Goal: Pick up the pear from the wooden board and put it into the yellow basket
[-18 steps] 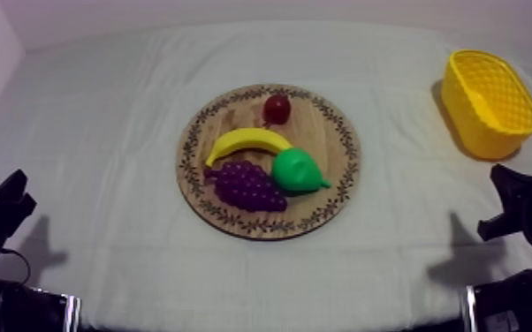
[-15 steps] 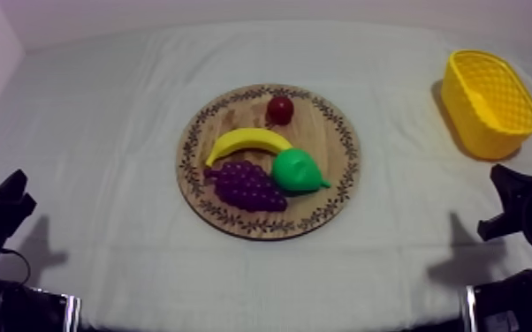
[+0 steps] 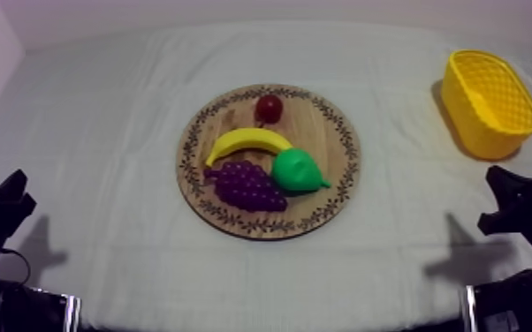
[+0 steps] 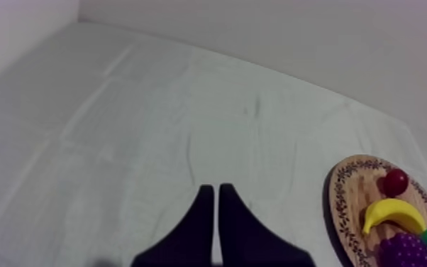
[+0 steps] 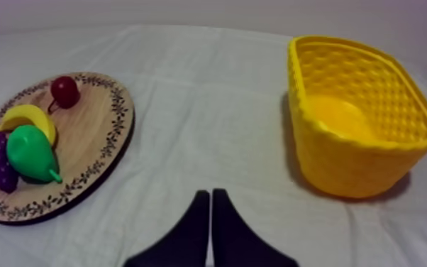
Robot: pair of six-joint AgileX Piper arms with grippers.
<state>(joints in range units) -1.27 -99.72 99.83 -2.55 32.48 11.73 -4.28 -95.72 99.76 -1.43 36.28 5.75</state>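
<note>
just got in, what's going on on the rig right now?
Nothing is being handled yet. The pear lies on the wooden board with the banana, the grapes and a small red fruit. The left tool and the right tool are shut on nothing, low at their own sides. The yellow basket stands off the board on the right tool's side.

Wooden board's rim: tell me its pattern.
A dark leafy vine motif circles the rim of the wooden board; clearest in the top view.
</note>
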